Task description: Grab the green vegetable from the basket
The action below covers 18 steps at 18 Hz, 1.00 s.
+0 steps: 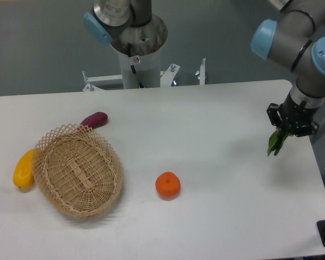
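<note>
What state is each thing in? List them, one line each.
gripper: shut on bok choy, raised near table's right edge
bok choy: held, hanging leaves-down
basket: empty, on table
orange: resting on table
sweet potato: lying behind basket
yellow fruit: lying at basket's left rim

The arm is grey metal tubing with light-blue plastic joint caps. Its black two-finger hand [292,125] is small and blocky. A grey cylindrical base stands behind.

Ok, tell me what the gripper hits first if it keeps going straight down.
Probably bare table near the right edge. The gripper points down holding the vegetable, whose leaves would touch first. Depth is uncertain.
</note>
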{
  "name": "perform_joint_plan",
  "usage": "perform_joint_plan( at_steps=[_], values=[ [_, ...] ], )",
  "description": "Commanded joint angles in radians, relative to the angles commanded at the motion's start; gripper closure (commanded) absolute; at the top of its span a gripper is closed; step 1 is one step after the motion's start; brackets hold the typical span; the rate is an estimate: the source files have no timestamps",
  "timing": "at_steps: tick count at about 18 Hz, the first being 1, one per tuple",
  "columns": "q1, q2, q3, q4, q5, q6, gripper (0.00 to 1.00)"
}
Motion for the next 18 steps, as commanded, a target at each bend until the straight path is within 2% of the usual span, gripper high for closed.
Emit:
perform_joint_plan(
  at_steps=[3,5,10,18],
  values=[
    [0.009,0.000,0.002,-0.012,-0.015,0.006,0.89],
    [0.009,-0.002,0.002,-0.011,-0.015,0.006,0.93],
    [0.006,-0.009,0.017,-0.014,0.004,0.008,0.89],
    [0.000,-0.012,0.015,-0.009,0.011,0.043,0.89]
  ],
)
